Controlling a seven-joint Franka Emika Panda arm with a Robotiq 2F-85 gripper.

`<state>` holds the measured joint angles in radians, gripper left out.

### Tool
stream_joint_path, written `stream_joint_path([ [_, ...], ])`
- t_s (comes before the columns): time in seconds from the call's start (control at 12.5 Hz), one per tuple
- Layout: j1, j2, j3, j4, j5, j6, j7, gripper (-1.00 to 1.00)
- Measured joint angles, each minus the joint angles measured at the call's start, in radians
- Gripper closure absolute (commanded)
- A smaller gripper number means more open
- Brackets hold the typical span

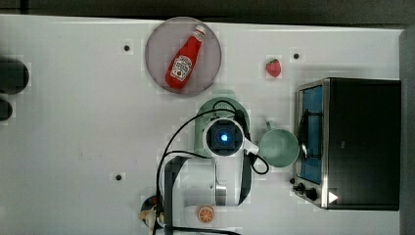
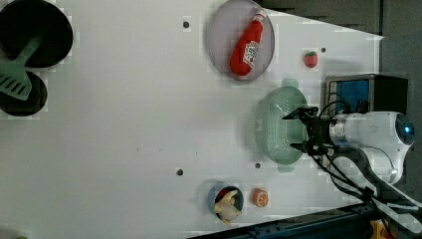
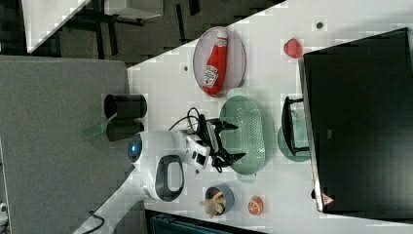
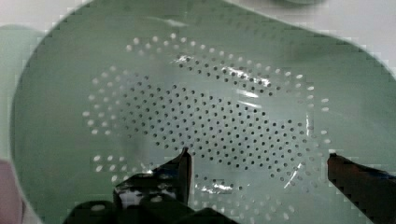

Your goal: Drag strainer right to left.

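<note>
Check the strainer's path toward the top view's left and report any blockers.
Nothing visible blocks it. The table left of the strainer is bare; the plate lies off to one side. The open gripper is over the strainer.

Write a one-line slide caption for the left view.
Open gripper poised over the mint-green strainer, with a ketchup bottle lying on the grey plate nearby.
</note>
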<state>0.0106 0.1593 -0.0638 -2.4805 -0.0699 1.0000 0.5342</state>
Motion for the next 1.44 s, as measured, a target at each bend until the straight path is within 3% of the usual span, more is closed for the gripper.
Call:
stream_joint_path([
  [0.32,-0.002,0.108,0.02,0.051,0.023,0.186,0.128,-1.0],
  [0.56,0.02,0.209,0.044,0.033,0.022,0.22,0.156,-1.0],
  [0.8,0.028,0.226,0.05,-0.014,-0.002,0.224,0.166,-1.0],
  [1.2,0.002,0.211,0.096,0.037,0.018,0.225,0.28,-1.0],
  [1.44,0.022,0.205,0.13,0.027,0.046,0.229,0.354,-1.0],
])
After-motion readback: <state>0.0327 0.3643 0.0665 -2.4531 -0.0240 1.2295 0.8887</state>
